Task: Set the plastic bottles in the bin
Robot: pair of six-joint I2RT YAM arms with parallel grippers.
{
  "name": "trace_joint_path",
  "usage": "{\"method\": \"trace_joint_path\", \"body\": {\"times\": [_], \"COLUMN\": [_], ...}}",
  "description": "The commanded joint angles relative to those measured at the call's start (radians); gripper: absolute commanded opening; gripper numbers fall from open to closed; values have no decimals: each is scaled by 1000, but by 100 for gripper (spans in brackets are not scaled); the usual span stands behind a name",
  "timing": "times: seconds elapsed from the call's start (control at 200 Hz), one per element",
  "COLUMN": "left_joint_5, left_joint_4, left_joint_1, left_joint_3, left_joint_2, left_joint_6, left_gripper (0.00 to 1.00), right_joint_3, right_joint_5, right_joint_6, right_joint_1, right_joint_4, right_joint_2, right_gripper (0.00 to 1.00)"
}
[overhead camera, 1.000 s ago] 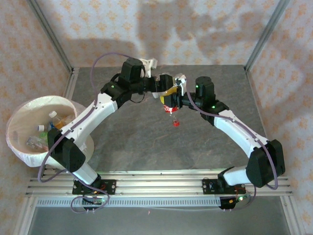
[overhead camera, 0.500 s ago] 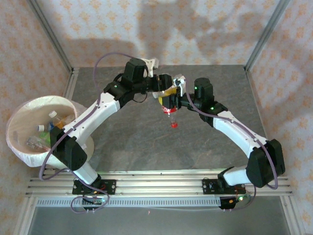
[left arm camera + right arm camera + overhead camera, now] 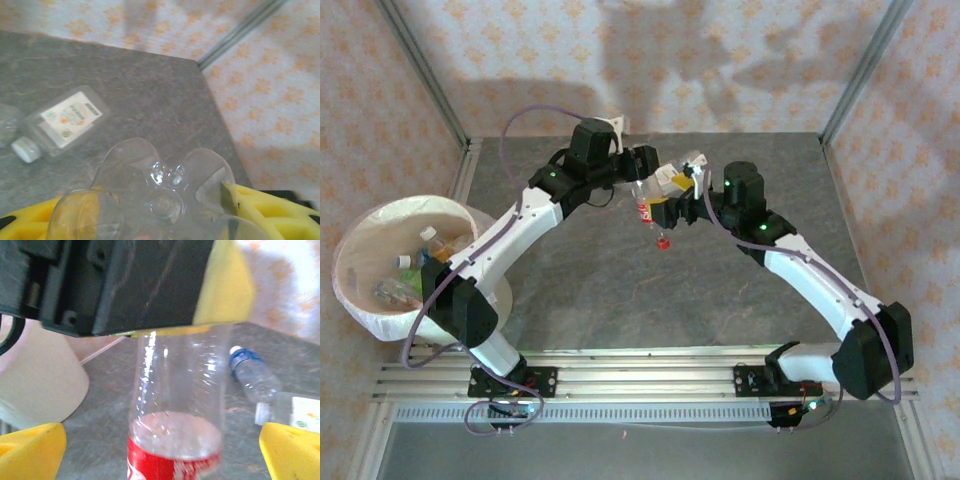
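A red-labelled bottle (image 3: 648,212) is held in mid-air over the middle of the table (image 3: 620,300), cap down, well apart from the bin (image 3: 350,240) beside the table's left edge. The left gripper (image 3: 655,183) is clamped on the clear base end of it. In the left wrist view the lobed bottom is seen pinched between the yellow fingers (image 3: 272,210). The right gripper (image 3: 682,198) is spread wide, its yellow fingertips (image 3: 30,450) set well out to either side of the bottle and touching nothing. A hand-over between the arms is judged to be the step in hand, with the load carried by the left side alone. A few bottles (image 3: 425,245) are already seen lying inside the bin. A white-labelled bottle (image 3: 62,122) and a blue-labelled bottle (image 3: 252,374) are left lying on the table, so the job is judged to be partly done. Next, room is needed: the right arm is to be drawn clear first so the hanging bottle is not knocked. Then a long swing to the left is called for, the bottle to be brought above the wide rim before the grip is let go. The hold is only on the slick base, so a slip in the swing is to be watched
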Motion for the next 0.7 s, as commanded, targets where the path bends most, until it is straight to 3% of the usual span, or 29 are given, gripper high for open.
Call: {"method": "trace_joint_path", "body": {"times": [0.0,0.15,0.475,0.696], "left_joint_5": [-100,-233,-499,-651], "left_joint_4": [-48,-136,-286,-466], "left_joint_1": [26,43,61,69], "left_joint_3": [22,43,95,304], "left_joint_2": [-76,-136,-311,-334], "left_joint_6": [46,89,215,344], "left_gripper": [47,47,47,47], "right_joint_3": [-35,-66,-66,-28], "right_joint_5": [124,226,604,672], "right_joint_6": [-44,-32,19,61], "right_joint_1": [5,4,5,5], "right_joint_4": [9,29,-10,-60], "right_joint_2": [-69,-125,-129,-93], "right_gripper": [99,99,99,99]}}
